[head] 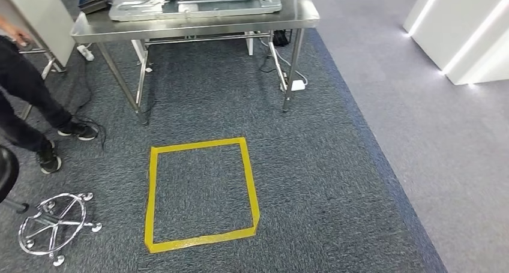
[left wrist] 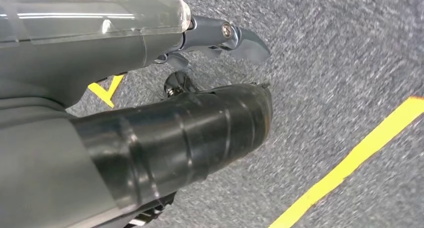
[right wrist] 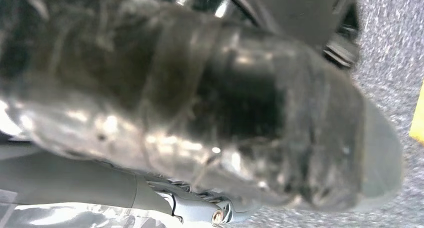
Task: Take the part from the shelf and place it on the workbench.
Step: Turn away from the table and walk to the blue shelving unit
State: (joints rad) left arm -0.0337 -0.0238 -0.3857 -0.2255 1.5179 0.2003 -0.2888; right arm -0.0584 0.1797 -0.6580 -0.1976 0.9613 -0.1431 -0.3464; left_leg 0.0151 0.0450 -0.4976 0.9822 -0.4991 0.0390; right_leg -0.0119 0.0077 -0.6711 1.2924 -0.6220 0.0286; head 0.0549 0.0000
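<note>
The steel workbench (head: 198, 24) stands at the far end of the grey carpet. A large silver sheet-metal piece (head: 192, 3) lies flat on its top. My left hand (left wrist: 200, 87) hangs over the carpet, its black-taped thumb (left wrist: 200, 133) and a silver fingertip (left wrist: 245, 40) stretched out apart, with nothing between them. My right hand (right wrist: 225, 128) also hangs above the carpet. Its blurred taped thumb (right wrist: 200, 102) covers most of the right wrist view, so I cannot make out whether it holds anything.
A yellow tape square (head: 201, 192) marks the carpet in front of the workbench. A person's legs (head: 24, 99) stand at the left, beside a chrome stool base (head: 54, 222). Cables and a power strip (head: 294, 84) lie under the bench. White lit panels (head: 462, 27) stand at the right.
</note>
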